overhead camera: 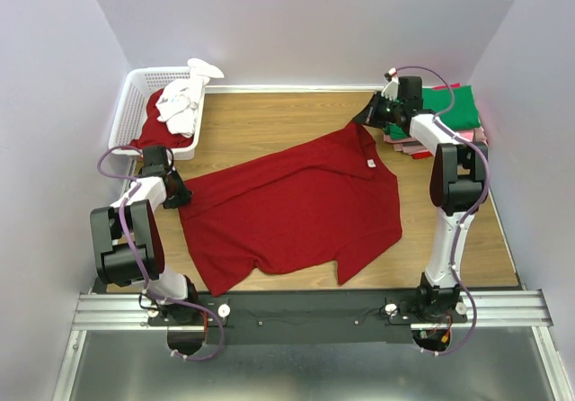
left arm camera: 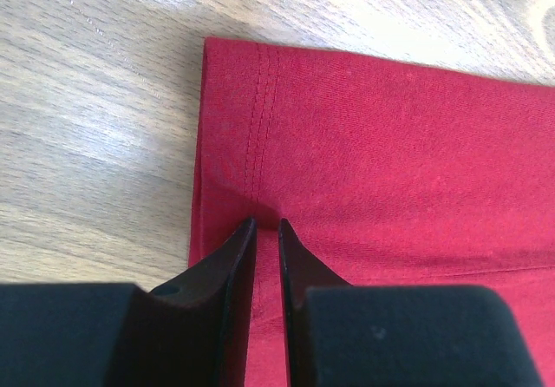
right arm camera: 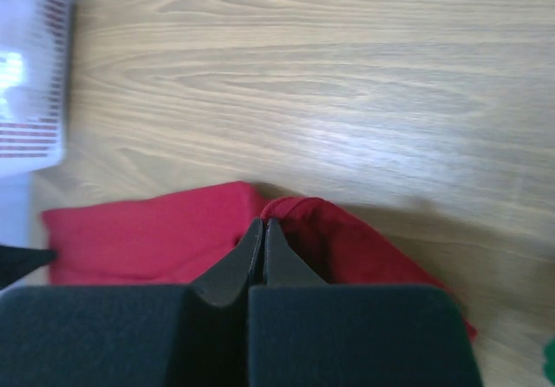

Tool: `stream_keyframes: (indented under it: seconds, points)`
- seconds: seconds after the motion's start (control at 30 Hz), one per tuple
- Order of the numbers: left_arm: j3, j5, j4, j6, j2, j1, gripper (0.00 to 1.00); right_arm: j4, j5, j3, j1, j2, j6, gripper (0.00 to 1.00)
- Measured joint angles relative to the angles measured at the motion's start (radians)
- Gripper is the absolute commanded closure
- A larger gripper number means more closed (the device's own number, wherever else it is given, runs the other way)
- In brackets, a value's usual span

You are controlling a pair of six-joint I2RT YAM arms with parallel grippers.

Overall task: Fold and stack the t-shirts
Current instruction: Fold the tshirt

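1. The dark red t-shirt (overhead camera: 296, 208) lies spread across the middle of the table (overhead camera: 269, 118).
2. Left jaws, almost closed, pinch its hem near the left edge.
3. Right jaws, fully closed, grip its tip toward the far-right corner.

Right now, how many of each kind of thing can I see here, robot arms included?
Robot arms: 2
White basket: 1
Dark red shirt spread flat: 1
Cloths in the basket: 2, white cloth and red cloth
Pile of folded shirts: 1
Total: 7
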Motion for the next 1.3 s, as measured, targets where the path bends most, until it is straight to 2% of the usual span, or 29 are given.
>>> stream_keyframes:
  seconds: [0.13, 0.33, 0.47, 0.53, 0.6, 1.0, 1.03, 1.1, 1.13, 1.17, 1.2, 1.3]
  points:
    - [0.0, 0.0, 0.0, 0.0, 0.0, 0.0, 0.76, 0.048, -0.075, -0.014, -0.021, 0.0, 0.084, 1.0]
    - [0.0, 0.0, 0.0, 0.0, 0.0, 0.0, 0.76, 0.083, -0.096, -0.02, -0.073, 0.0, 0.147, 0.99]
    - [0.0, 0.0, 0.0, 0.0, 0.0, 0.0, 0.76, 0.087, -0.095, -0.032, -0.093, 0.0, 0.172, 0.92]
    - [0.0, 0.0, 0.0, 0.0, 0.0, 0.0, 0.76, 0.088, -0.096, -0.032, -0.096, 0.0, 0.182, 0.83]
    - [0.0, 0.0, 0.0, 0.0, 0.0, 0.0, 0.76, 0.089, -0.096, -0.032, -0.098, 0.0, 0.193, 0.79]
    - [0.0, 0.0, 0.0, 0.0, 0.0, 0.0, 0.76, 0.11, -0.136, -0.025, -0.175, 0.0, 0.223, 0.76]
    - [0.0, 0.0, 0.0, 0.0, 0.0, 0.0, 0.76, 0.111, -0.149, -0.022, -0.176, 0.0, 0.216, 0.66]
    - [0.0, 0.002, 0.0, 0.002, 0.0, 0.0, 0.75, 0.115, -0.175, -0.018, -0.175, 0.0, 0.198, 0.6]
    - [0.0, 0.008, 0.0, 0.006, -0.003, 0.0, 0.74, 0.117, -0.19, -0.018, -0.175, 0.0, 0.182, 0.53]
    - [0.0, 0.011, -0.002, 0.01, -0.009, 0.0, 0.7, 0.118, -0.214, -0.018, -0.175, 0.0, 0.158, 0.5]
    - [0.0, 0.018, -0.002, 0.014, -0.021, 0.0, 0.61, 0.118, -0.233, -0.018, -0.174, 0.0, 0.135, 0.48]
    - [0.0, 0.036, 0.0, 0.024, -0.081, 0.0, 0.52, 0.102, -0.271, -0.018, -0.166, -0.002, 0.054, 0.48]
